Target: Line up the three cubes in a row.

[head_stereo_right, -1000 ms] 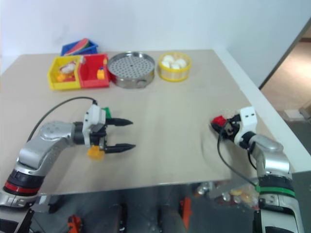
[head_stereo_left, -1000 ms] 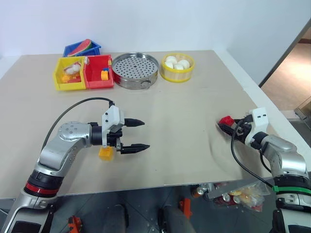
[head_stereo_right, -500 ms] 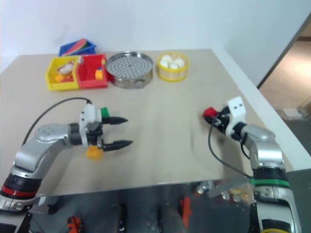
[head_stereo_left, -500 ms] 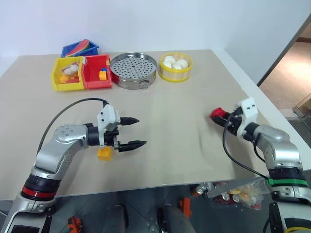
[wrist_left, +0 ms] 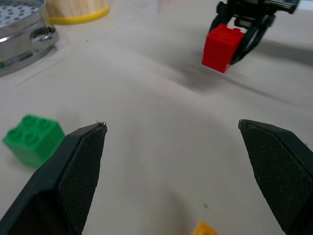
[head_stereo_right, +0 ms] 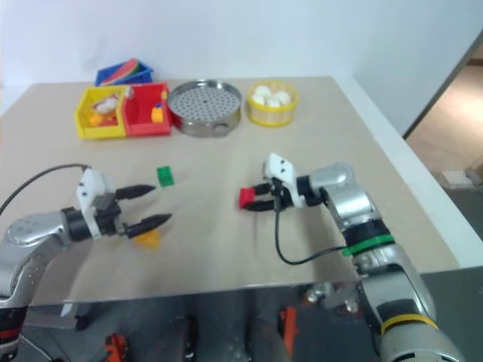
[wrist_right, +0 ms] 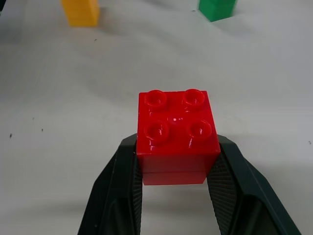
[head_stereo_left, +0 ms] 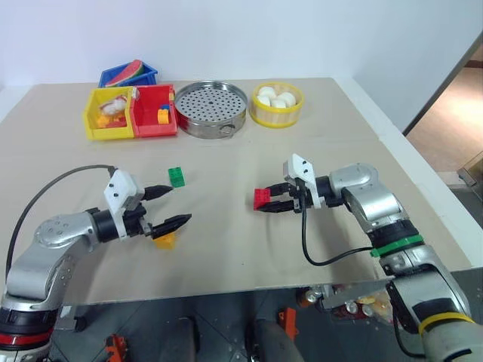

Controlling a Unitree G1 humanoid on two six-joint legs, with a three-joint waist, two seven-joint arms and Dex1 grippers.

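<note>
So we have none of the row built yet, though one piece is in transit. Our right gripper (head_stereo_left: 264, 202) pinches the red cube (head_stereo_left: 263, 198) by its sides, studs up, and holds it just above the table (head_stereo_left: 317, 143) near the middle. Our left gripper (head_stereo_left: 173, 205) hangs with its fingers spread wide and empty, between the green cube (head_stereo_left: 176, 176) and the yellow cube (head_stereo_left: 164, 240). Both of those sit on the table on our left side: the green one farther from us, the yellow one nearer the front edge, just beside the lower finger of the left gripper. The two are near each other but not touching, and the red one is well apart from them to the right.

As we judge it, what remains is to set the red cube down in line with the other two, then nudge or re-place whichever cube sits off the line.

For room, the middle of the table is bare, so there is free space around all three cubes. The bins (head_stereo_left: 130, 112), the steamer tray (head_stereo_left: 210, 109) and the yellow bowl of eggs (head_stereo_left: 275, 104) stand along the far edge, well apart from the work. The yellow cube lies closest to the front edge, so we would keep the row running away from that side.
</note>
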